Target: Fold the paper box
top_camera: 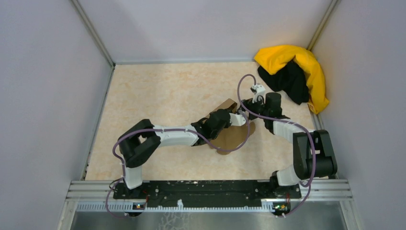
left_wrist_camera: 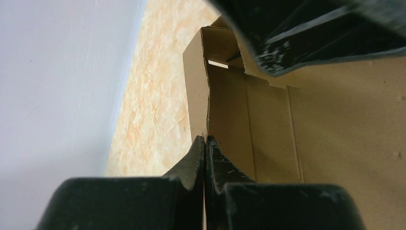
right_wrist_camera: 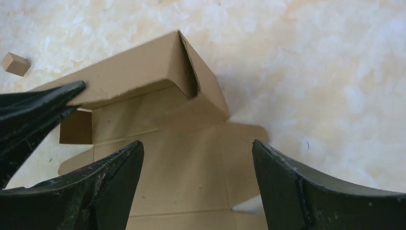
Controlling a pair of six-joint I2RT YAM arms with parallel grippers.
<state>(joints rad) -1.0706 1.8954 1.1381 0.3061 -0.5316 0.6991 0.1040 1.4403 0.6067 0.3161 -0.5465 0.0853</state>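
- Brown cardboard first: the paper box (top_camera: 230, 139) lies on the table (top_camera: 167, 91) just right of centre in the top view, right between the two arms. It's half formed. One long side wall is up, with a corner tucked in, and the rest is mostly a flat sheet.
- In the right wrist view the raised wall runs from the left edge towards the upper middle. The flat panels and a rounded flap spread out below it.
- The left gripper (left_wrist_camera: 206, 141) has its fingers pressed together. In its own view the thin edge of the upright wall runs straight down into the pinch, so we read it as clamped on that wall.
- The right gripper (right_wrist_camera: 196, 143) hangs over the flat panel with its jaws wide apart and nothing between them.
- How we'd handle this step: the left pinch works as the anchor, so it needs to be firm and low on the wall. The right fingers should go in under the flap edge, not down on top of it, and lift along the scored crease. Pushing sideways would likely just slide the whole sheet.
- Further out, a tiny cardboard scrap (right_wrist_camera: 15, 63) sits at the upper left of the right wrist view, and a yellow-and-black cloth heap (top_camera: 292, 72) fills the upper right corner of the top view. Both are well apart from the box.
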